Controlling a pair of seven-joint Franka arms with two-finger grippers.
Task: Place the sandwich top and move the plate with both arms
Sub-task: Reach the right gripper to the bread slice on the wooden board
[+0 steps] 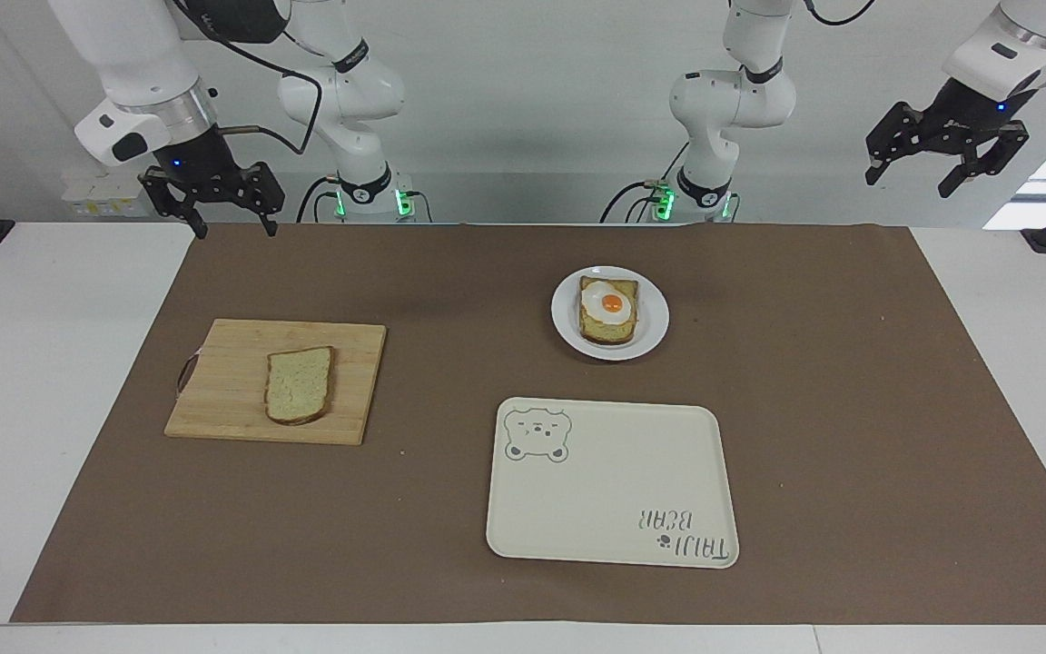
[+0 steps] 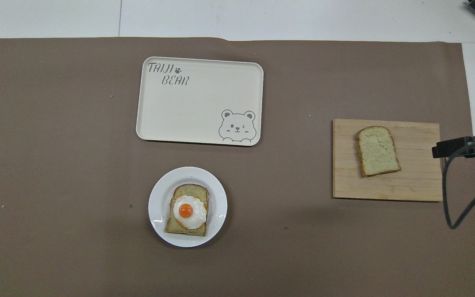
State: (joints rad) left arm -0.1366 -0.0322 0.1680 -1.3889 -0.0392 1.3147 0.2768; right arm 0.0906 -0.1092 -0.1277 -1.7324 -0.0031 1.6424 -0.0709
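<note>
The slice of bread (image 1: pixel 300 384) lies flat on a wooden cutting board (image 1: pixel 232 381) toward the right arm's end of the surface (image 1: pixel 850 409), its rounded end pointing away from the robots. The white plate (image 1: pixel 653 313) sits nearer the robots, well apart from the board, with an egg-topped toast (image 1: pixel 609 311) on it. Just farther out from the plate lies a cream tray (image 1: pixel 611 490) with a bear printed in one corner.

From across the room both arms are plain to see. The right gripper (image 1: pixel 228 218) hangs high over the brown mat, at the right arm's end, its fingers (image 1: pixel 200 226) spread wide and holding nothing. The left gripper (image 1: pixel 913 173) is raised high past the left arm's end of the mat, also with fingers (image 1: pixel 952 184) wide and bare.

Looking down from above, the arms almost vanish: only a dark piece of the right arm and its looping cable (image 2: pixel 454 194) poke in beside the board (image 2: pixel 415 185), and the fingers cannot be told there. What that view gives instead is the bread's (image 2: pixel 377 151) speckled face and brown crust, the plate's (image 2: pixel 159 198) clean rim all round the toast (image 2: pixel 188 211), and the tray's (image 2: pixel 196 107) lettering read upright.
</note>
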